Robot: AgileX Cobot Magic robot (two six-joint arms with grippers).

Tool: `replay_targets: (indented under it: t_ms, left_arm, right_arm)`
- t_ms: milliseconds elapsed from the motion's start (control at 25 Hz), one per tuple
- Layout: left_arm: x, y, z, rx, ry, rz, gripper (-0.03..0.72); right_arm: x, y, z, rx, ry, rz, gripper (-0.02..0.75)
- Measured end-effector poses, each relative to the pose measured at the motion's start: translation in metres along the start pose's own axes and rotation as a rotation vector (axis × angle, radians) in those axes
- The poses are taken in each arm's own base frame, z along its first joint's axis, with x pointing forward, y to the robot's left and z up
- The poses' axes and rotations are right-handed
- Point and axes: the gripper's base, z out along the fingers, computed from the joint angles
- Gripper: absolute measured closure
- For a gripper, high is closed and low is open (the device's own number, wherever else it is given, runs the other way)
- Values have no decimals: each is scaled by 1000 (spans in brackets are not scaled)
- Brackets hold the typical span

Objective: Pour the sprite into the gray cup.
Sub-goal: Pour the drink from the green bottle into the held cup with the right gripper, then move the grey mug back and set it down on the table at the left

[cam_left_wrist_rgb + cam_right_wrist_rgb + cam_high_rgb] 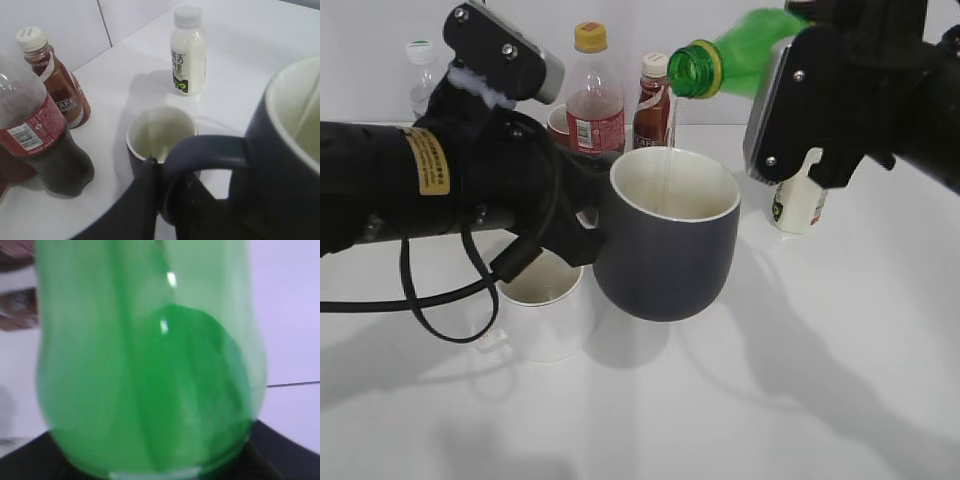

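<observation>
Sprite is tipped way over up top right in my exterior view, mouth pointing left and down, sitting right above the gray cup, and I can see a thin stream running from the mouth into the cream inside of the cup. My right hand is wrapped around the bottle body; the right wrist view is basically all blurry green plastic filling the frame with black hand parts along the bottom edge, so it's clamped on the bottle. My left hand has the gray cup by its dark handle; in the left wrist view the black fingers are closed around that handle loop, with the cup wall big on the right. The cup looks held up off the counter and leaning a little. Right beside it, lower left, is a white mug, partly hidden behind my left arm in the exterior view. Behind the cup there's a cola bottle with a yellow cap and a brown coffee drink bottle with a white cap, close together. A small white milk bottle stands on the right, mostly hidden by the right hand, and a clear bottle sits far left at the back.
</observation>
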Motion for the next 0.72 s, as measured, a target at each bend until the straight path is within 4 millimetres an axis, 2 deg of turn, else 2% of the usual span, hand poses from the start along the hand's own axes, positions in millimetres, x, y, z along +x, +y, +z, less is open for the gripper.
replay_targets:
  t_ms: [160, 280, 400, 520, 600, 720]
  left_arm:
    - [-1, 7, 0, -18, -23, -8, 631]
    - [-2, 21, -1, -57, -51, -30, 631]
    - [-3, 41, -8, -123, -66, -70, 631]
    - [-1, 69, -27, -223, -123, -138, 631]
    - [10, 89, -42, -310, -170, -188, 631]
    - [45, 121, -60, -465, -157, -268, 631]
  right_arm:
    - [-3, 10, -1, -115, -22, 223, 331]
    - [-4, 13, -4, -177, -5, 524, 331]
    - [1, 9, -8, -195, 51, 905, 331]
    - [20, 6, -9, -142, 117, 1128, 331]
    - [40, 15, -13, -105, 173, 1232, 331]
    - [65, 35, -24, -57, 229, 1365, 331]
